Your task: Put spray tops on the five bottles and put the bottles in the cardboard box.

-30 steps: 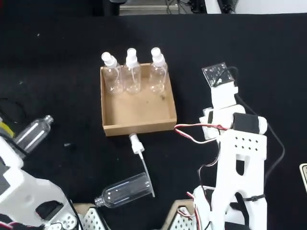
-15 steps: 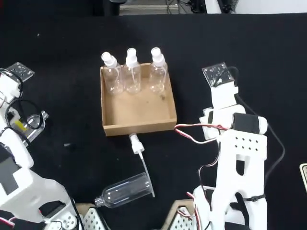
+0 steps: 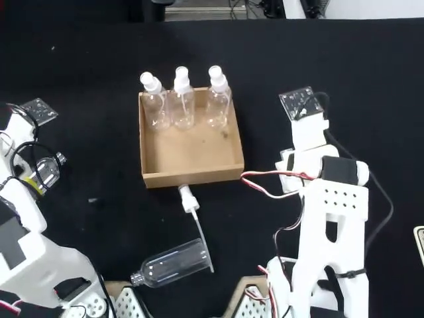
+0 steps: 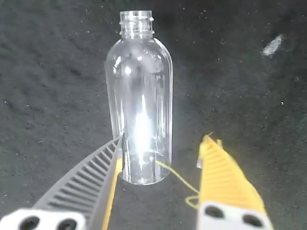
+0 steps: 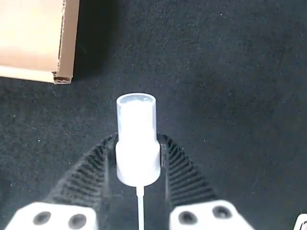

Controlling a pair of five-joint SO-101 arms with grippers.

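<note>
Right now my left gripper (image 4: 163, 141) sits with its jaws apart around the base of a clear, uncapped plastic bottle (image 4: 140, 96), seemingly touching it on one side. My right gripper (image 5: 137, 140) is clamped on a white spray top (image 5: 136, 120) near the brown cardboard box (image 3: 192, 177), which holds three capped bottles (image 3: 182, 103).

White right arm (image 3: 331, 212) lower right, red-and-white wires (image 3: 262, 185), left arm (image 3: 30, 255) white too, left gripper (image 4: 163, 140) ribbed grey and yellow, right gripper (image 5: 138, 139) black
</note>
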